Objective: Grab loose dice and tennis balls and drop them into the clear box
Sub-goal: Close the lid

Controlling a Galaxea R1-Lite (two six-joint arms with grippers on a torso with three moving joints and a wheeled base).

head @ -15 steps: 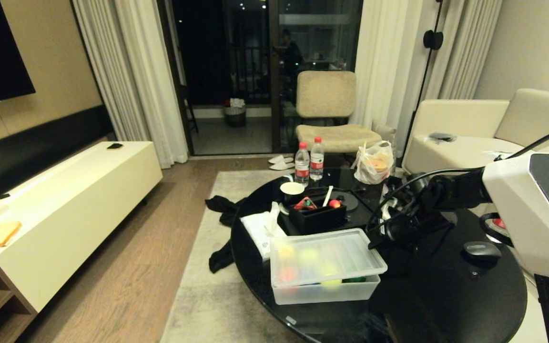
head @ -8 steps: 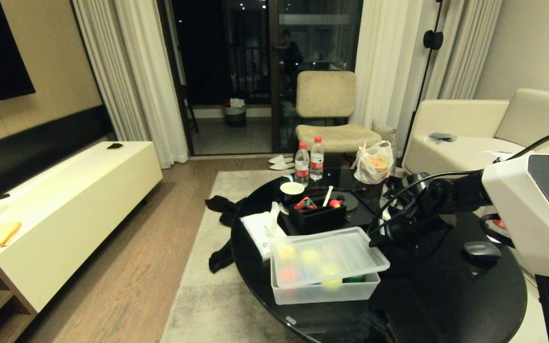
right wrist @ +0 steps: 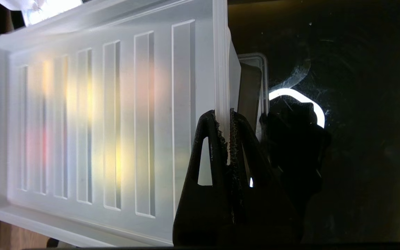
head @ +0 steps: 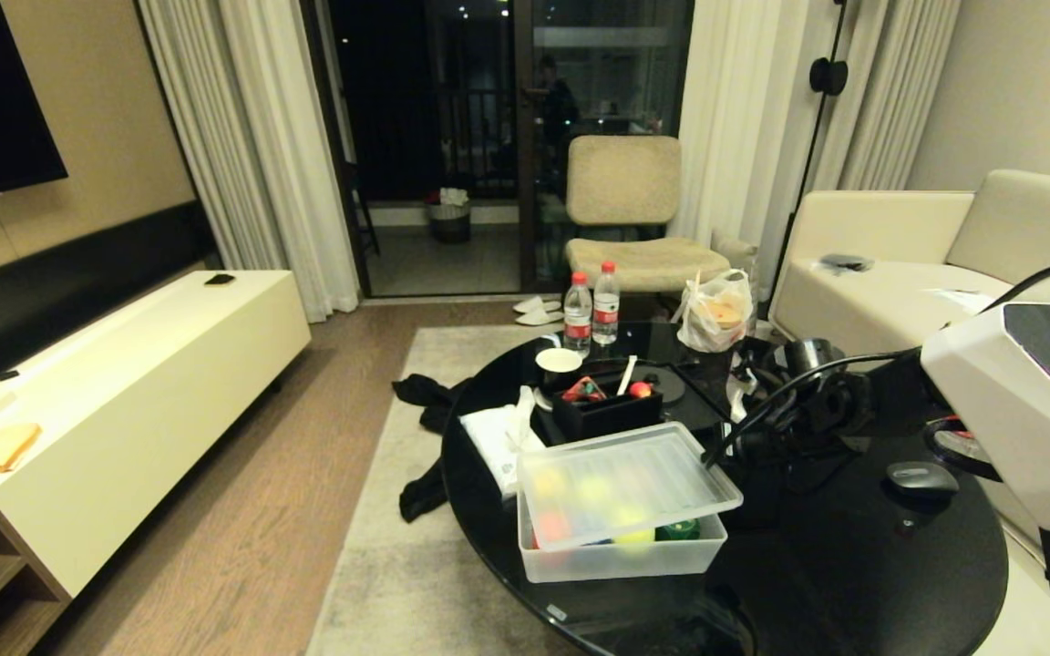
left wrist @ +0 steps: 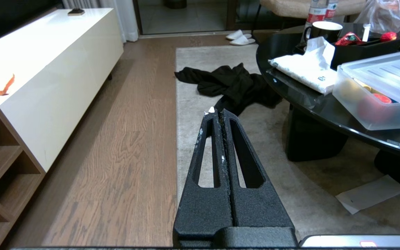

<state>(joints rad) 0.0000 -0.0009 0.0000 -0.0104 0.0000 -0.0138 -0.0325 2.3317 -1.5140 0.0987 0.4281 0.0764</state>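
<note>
Head view: the clear box sits on the black table, its ribbed lid tilted, right edge lifted higher than a second ago, green and yellow shapes showing beneath. Left wrist view: the left gripper hangs pressed shut over the rug, empty. Right wrist view alone shows the right gripper pinching the lid's rim, colours blurred through frosted plastic.
</note>
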